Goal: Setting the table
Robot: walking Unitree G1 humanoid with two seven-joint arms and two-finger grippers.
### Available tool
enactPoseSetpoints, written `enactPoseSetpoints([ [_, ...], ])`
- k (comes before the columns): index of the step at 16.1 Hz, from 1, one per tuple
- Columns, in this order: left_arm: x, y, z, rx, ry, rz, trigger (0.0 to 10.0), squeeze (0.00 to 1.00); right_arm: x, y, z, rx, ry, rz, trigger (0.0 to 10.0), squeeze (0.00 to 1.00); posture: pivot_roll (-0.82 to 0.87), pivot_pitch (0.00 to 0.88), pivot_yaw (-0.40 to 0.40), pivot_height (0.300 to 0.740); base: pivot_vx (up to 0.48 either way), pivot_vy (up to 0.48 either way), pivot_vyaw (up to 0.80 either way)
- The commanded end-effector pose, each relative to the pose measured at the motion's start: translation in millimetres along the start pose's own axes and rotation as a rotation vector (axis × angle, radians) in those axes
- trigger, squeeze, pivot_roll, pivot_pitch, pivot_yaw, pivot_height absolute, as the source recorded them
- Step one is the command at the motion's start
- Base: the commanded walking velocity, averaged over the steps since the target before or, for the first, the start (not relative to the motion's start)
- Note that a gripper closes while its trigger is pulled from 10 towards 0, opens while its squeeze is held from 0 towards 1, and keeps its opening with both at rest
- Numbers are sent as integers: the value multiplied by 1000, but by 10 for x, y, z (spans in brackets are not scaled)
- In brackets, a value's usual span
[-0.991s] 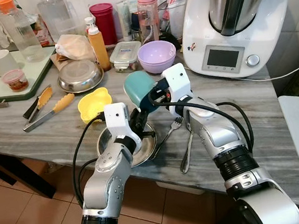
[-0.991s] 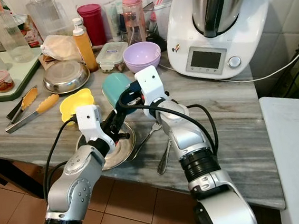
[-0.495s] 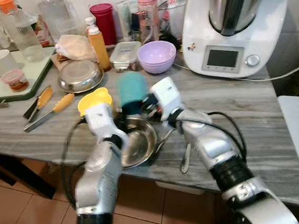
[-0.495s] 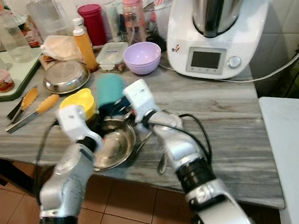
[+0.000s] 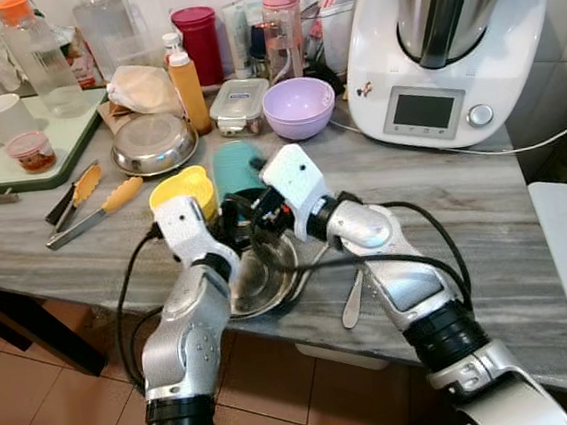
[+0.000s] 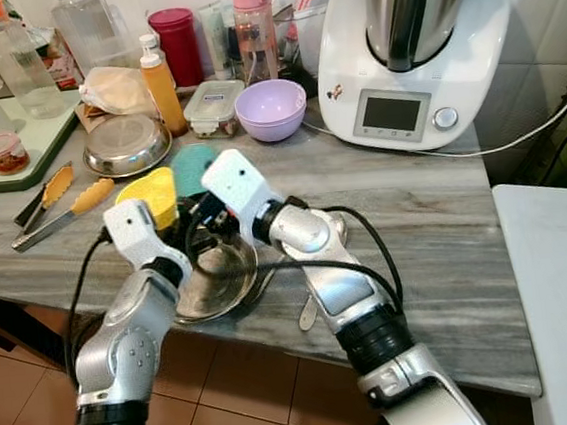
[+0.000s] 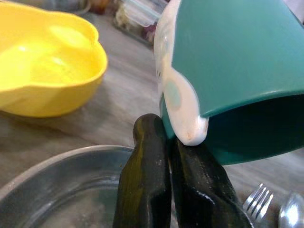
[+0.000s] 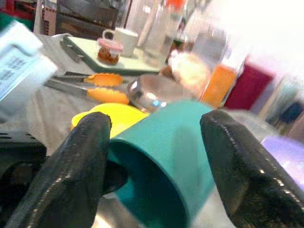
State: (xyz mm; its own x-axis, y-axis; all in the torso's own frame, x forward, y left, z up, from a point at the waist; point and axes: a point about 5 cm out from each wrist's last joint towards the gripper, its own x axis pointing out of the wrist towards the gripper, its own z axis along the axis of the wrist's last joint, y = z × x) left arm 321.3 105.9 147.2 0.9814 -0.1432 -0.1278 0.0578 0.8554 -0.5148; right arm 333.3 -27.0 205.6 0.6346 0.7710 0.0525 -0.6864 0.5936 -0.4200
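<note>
L gripper [image 7: 166, 142] fingers pressed together, pinching rim of teal plastic cup [image 5: 236, 167] over steel bowl [image 5: 260, 280] — prob. handover. R gripper [image 8: 154, 142] spread, straddling cup, not gripping.

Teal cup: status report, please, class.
Left gripper shut on teal cup rim. Right gripper open, straddling it. Cup tilted above steel bowl. Yellow bowl beside.

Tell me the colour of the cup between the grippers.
Teal, clearest in the left wrist view: cup.
</note>
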Motion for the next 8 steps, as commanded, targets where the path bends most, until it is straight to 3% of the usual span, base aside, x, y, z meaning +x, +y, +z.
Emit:
enactPoseSetpoints([
  [1,16,24,80,-16,-12,13,0,0,-23,19,66,-49,-35,17,10000,1000,-156,32,88,740,0,0,0],
  [8,95,132,282,-25,4,37,0,0,-338,-205,-16,-228,-50,-112,10000,1000,-161,35,97,740,0,0,0],
])
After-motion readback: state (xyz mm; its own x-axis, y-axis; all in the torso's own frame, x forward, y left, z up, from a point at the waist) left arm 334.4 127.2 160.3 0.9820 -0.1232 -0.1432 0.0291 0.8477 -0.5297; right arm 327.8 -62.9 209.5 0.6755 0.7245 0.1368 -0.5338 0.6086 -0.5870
